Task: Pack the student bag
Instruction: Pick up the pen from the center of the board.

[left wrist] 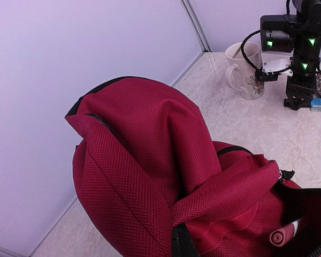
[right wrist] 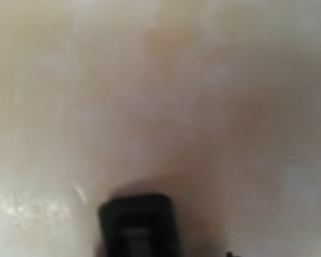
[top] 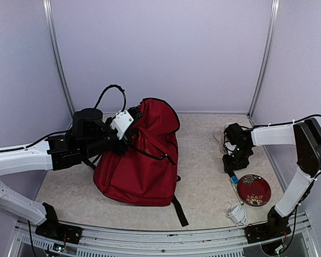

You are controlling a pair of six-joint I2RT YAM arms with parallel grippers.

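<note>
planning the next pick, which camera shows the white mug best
The left wrist view: the white mug stands in full sight, handle and flower print clear. The top external view shows only a pale sliver of it behind the right arm. The right wrist view is too blurred to show it.

Slumps on the table (top: 203, 155), left of centre, as a large dark-red student bag (top: 144, 160); trails black straps, gapes at one zipper, shows dark lining.
</note>
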